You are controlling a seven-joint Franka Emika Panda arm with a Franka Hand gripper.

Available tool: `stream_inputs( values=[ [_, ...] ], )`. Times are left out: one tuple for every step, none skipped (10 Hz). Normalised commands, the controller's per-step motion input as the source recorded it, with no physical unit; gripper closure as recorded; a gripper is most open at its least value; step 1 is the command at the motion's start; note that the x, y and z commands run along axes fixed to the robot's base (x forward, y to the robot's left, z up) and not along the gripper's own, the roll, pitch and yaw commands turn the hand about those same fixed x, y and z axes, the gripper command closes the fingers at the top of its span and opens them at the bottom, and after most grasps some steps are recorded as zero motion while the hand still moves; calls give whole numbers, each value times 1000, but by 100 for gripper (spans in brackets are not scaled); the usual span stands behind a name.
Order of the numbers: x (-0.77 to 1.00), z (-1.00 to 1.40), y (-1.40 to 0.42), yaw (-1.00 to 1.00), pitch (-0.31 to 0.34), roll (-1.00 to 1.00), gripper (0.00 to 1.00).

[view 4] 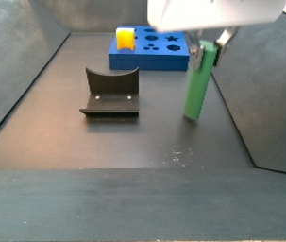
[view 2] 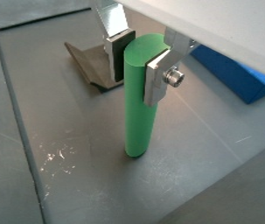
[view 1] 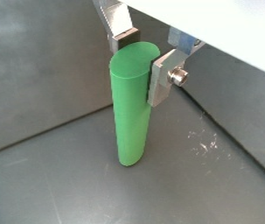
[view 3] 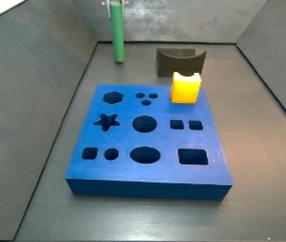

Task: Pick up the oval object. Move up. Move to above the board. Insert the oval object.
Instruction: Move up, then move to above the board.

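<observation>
The oval object is a long green peg (view 1: 131, 114) standing upright on the dark floor, seen in both wrist views (view 2: 138, 114) and both side views (view 3: 117, 38) (view 4: 198, 90). My gripper (view 1: 141, 66) comes down over its top, with one silver finger on each side of its upper end (view 2: 138, 70), shut on it. In a side view the gripper (view 4: 210, 47) sits at the peg's top. The peg's foot rests on the floor. The blue board (view 3: 120, 165) with shaped cut-outs lies apart from the peg (view 4: 145, 59) and also shows in a wrist view (view 2: 233, 74).
A yellow block (view 3: 187, 87) stands on the board's edge (view 4: 126, 39). The dark fixture (view 3: 178, 61) stands on the floor apart from peg and board. Grey walls enclose the floor.
</observation>
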Motion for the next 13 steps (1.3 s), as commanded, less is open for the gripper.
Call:
stream_inputs(
  values=[
    [-46, 595, 26, -25, 18, 21, 100],
    [-39, 497, 24, -22, 27, 31, 100],
    [-19, 252, 18, -13, 53, 52, 100],
    [145, 1000, -349, 450, -164, 41, 100],
    [162, 1000, -386, 423, -127, 55, 100],
    [128, 1000, -327, 315, -67, 59, 100],
    [85, 923, -220, 212, -10, 62, 100],
    [59, 785, -145, 140, 32, 68, 100],
    [35, 595, -76, 85, 70, 79, 100],
    [21, 452, -41, 57, 84, 87, 100],
    [13, 354, -31, 48, 87, 90, 100],
    [166, 260, -1000, -1000, 301, 113, 100],
    [170, 233, -1000, -1000, 303, 118, 100]
  ],
)
